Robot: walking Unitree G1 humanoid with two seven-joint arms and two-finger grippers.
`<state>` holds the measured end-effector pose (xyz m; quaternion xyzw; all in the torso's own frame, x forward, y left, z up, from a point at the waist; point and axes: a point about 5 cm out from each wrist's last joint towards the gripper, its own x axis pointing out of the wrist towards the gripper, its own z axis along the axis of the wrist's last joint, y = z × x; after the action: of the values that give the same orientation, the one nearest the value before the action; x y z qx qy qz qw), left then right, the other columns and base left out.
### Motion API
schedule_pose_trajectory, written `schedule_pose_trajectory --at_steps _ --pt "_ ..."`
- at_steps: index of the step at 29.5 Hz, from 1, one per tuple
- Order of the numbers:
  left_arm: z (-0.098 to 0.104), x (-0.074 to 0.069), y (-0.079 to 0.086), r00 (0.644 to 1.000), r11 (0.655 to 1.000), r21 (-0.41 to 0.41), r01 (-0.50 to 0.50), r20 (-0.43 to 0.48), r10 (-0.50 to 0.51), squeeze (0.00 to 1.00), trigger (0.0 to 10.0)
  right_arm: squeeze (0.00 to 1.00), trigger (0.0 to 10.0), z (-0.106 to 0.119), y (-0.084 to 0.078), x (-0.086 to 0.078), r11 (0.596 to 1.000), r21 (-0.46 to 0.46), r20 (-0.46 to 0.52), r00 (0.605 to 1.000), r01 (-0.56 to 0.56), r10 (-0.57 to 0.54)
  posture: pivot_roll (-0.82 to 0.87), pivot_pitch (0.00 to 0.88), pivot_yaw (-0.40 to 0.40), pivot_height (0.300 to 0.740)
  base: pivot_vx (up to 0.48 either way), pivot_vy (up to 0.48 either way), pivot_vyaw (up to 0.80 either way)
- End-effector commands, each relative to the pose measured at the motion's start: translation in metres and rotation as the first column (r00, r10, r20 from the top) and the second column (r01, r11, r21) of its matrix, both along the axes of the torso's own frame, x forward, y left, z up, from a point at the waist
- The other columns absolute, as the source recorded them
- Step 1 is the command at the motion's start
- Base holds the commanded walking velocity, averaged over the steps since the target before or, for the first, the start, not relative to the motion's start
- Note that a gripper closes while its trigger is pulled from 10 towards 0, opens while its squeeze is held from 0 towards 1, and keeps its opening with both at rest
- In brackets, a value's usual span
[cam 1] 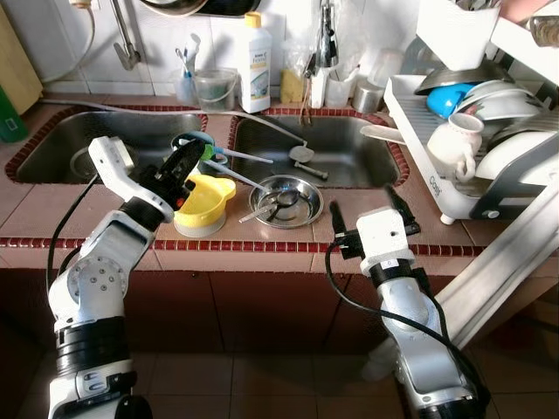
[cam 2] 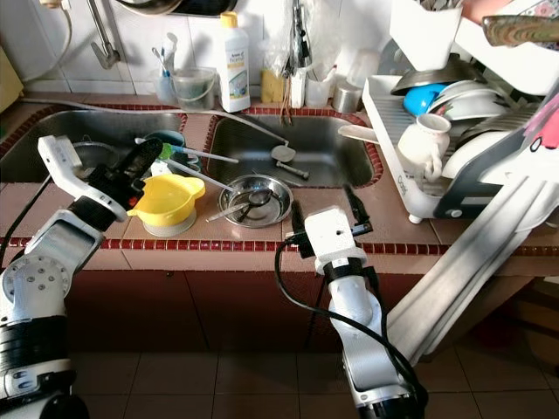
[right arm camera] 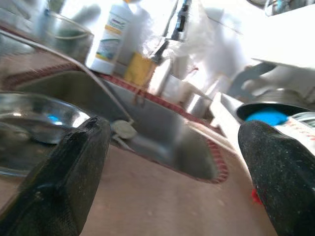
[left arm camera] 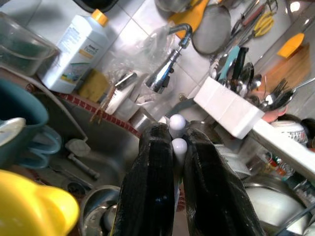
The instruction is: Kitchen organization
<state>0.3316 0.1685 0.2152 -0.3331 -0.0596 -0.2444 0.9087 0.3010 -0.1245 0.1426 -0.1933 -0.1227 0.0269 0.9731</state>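
- The left gripper (cam 1: pixel 194 157) hangs over the terracotta-tiled counter (cam 1: pixel 288 237), just above the yellow plastic funnel-shaped cup (cam 1: pixel 203 203); its two black fingers (left arm camera: pixel 152 191) are pressed nearly together on two thin white utensils with rounded white ends (left arm camera: pixel 178 146), which poke out between them in the left wrist view.
- That yellow cup stands on the counter's front strip, below the divider between the two basins, its spout towards the round stainless-steel bowl (cam 1: pixel 287 201).
- The steel bowl sits just beside the cup, on the counter in front of the right basin, with a metal spoon (cam 1: pixel 265 206) lying in it.
- A teal mug (cam 1: pixel 189 142) stands behind the cup, at the divider, with the long white-handled utensils held in the left gripper close by it.
- The right gripper (cam 1: pixel 370 213) hovers at the counter's front edge, to the right of the steel bowl, its fingers spread wide and holding nothing.
- The stainless-steel double sink (cam 1: pixel 345 157) holds a plug and small utensils in its right basin.
- A white bottle with a yellow cap (cam 1: pixel 255 64) stands at the tiled wall behind the sink.
- A white dish rack (cam 1: pixel 454 131) at the right is stacked with plates, bowls and a white jug (cam 1: pixel 455 141).
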Motion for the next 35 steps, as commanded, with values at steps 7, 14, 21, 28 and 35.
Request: schedule_pose_trajectory --at_steps 7,14,21,28,35 --pt "0.003 -0.006 -0.026 1.0 0.997 0.074 0.006 -0.017 -0.005 0.0 10.0 0.0 10.0 0.013 0.003 0.014 1.0 -0.001 0.033 0.999 0.01 -0.01 -0.09 0.041 0.015 0.74 0.0 0.0 0.0" --pt "0.015 -0.011 -0.046 1.0 0.998 0.053 0.015 0.0 -0.015 0.0 10.0 0.0 10.0 0.022 0.02 0.014 0.971 0.094 0.051 0.975 -0.219 0.215 -0.09 0.039 0.011 0.74 0.0 0.0 0.0" --pt "0.025 -0.01 -0.06 1.0 0.996 0.083 0.008 0.026 -0.01 0.0 10.0 0.0 10.0 0.025 0.036 0.015 0.942 0.111 0.05 0.949 -0.316 0.312 -0.09 0.038 0.012 0.74 0.0 0.0 0.0" --pt "0.034 -0.015 -0.075 0.998 0.995 0.093 0.029 0.047 -0.033 0.0 10.0 0.0 10.0 0.018 0.037 0.021 0.944 0.084 0.008 0.947 -0.32 0.321 -0.09 0.033 0.012 0.74 0.0 0.0 0.0" --pt "0.039 -0.022 -0.083 0.997 0.994 0.099 0.045 0.058 -0.051 0.0 10.0 0.0 10.0 0.015 0.031 0.027 0.973 0.042 0.003 0.974 -0.228 0.228 -0.09 0.024 0.009 0.74 0.0 0.0 0.0"
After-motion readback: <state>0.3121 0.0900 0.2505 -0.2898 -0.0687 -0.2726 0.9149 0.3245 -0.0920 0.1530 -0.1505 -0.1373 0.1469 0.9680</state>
